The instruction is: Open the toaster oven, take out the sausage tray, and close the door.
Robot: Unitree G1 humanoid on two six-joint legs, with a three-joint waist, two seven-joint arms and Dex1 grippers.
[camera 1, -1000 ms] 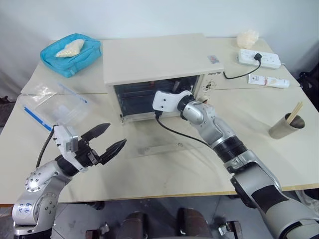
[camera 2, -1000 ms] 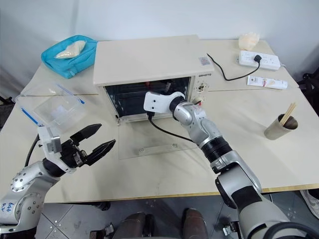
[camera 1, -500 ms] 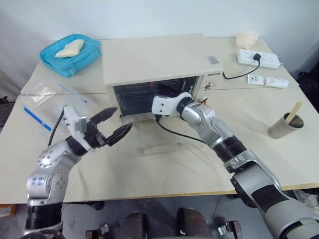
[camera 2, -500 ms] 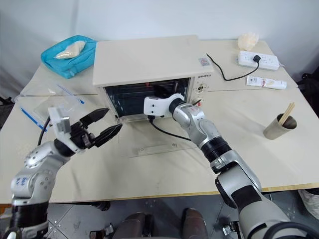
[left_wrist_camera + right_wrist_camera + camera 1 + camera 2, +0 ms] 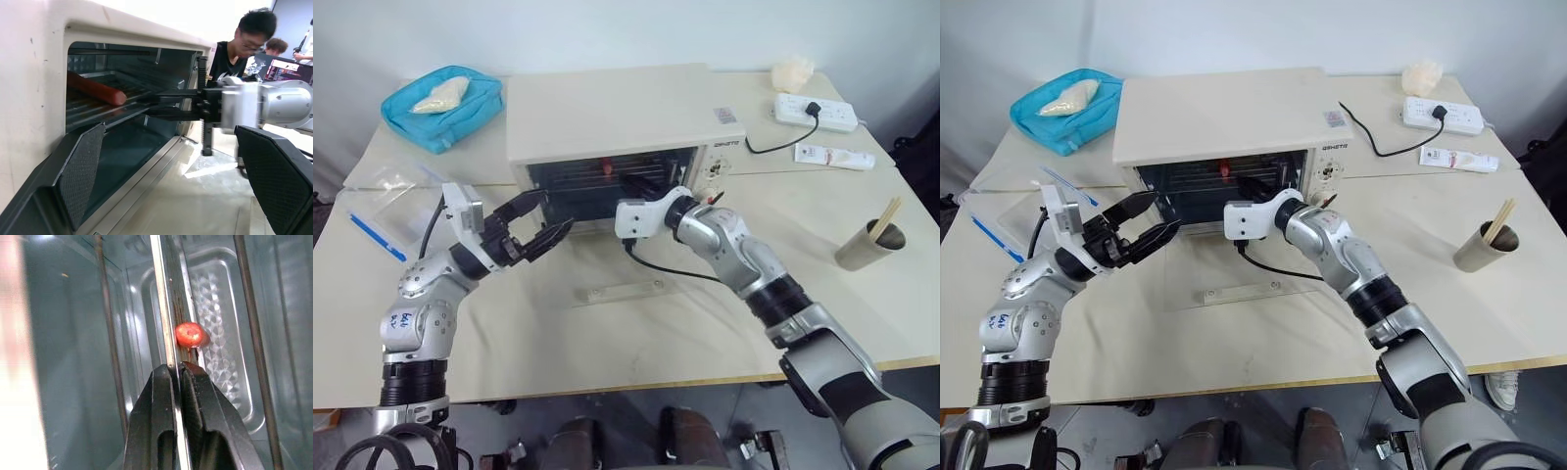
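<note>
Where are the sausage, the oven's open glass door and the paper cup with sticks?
sausage (image 5: 95,88): left wrist view, mid-length.
door (image 5: 1234,284): right eye view, glass pane lying flat.
paper cup (image 5: 864,247): left eye view, its side wall.

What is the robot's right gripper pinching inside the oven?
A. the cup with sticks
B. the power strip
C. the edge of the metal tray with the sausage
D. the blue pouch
C: the right gripper has its two black fingers shut on the thin front edge of the sausage tray, with the red sausage just beyond.
</note>
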